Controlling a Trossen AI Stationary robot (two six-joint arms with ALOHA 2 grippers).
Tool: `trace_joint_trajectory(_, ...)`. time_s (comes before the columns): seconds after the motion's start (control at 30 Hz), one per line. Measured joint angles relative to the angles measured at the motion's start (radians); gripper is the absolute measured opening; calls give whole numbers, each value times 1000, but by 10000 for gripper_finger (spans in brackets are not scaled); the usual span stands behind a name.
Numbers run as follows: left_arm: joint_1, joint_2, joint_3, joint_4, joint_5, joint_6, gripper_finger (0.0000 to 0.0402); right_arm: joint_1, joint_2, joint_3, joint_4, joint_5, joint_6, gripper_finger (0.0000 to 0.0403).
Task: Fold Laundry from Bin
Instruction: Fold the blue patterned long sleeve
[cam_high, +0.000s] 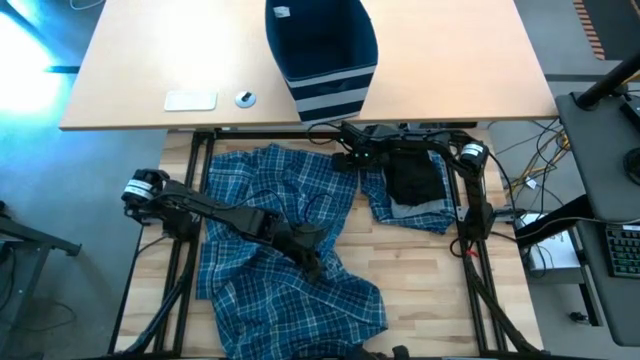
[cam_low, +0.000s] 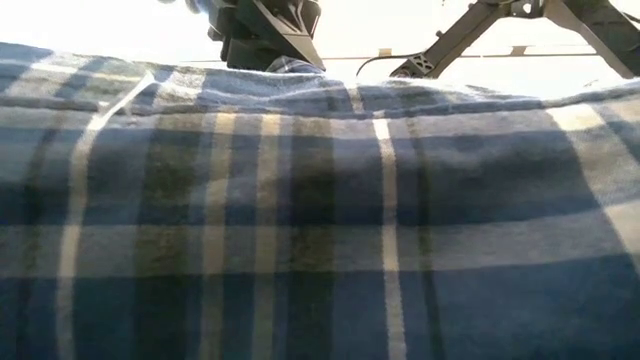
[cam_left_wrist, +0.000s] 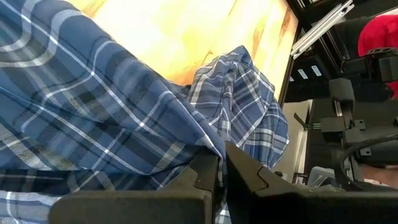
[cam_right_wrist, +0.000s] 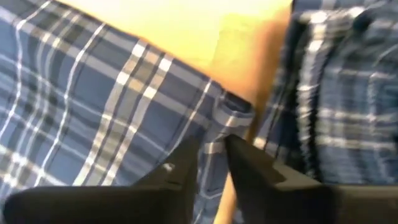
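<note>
Plaid garment (cam_high: 270, 240) spread on worktop (cam_high: 420, 290), just below bin (cam_high: 322, 50). Left tool (cam_high: 313, 262) pressed shut, pinching plaid cloth mid-garment. Right tool (cam_high: 345, 160) narrowed onto garment's upper edge nearest bin; grip cannot be told. Black piece (cam_high: 415, 180) lying right of garment.
</note>
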Motion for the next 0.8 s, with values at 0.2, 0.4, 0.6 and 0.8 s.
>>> trace_joint_trajectory(0.2,0,0,0,0,-1,-3,0,-12,0,0,42,76,-73,13)
trace_joint_trajectory(0.4,5,4,0,3,-75,12,0,-59,1,41,89,77,-148,9)
trace_joint_trajectory(0.6,69,89,0,71,-90,47,0,-119,1,139,89,79,-263,8)
trace_joint_trajectory(0.8,138,241,1,323,-83,89,0,-132,1,250,89,61,-397,8)
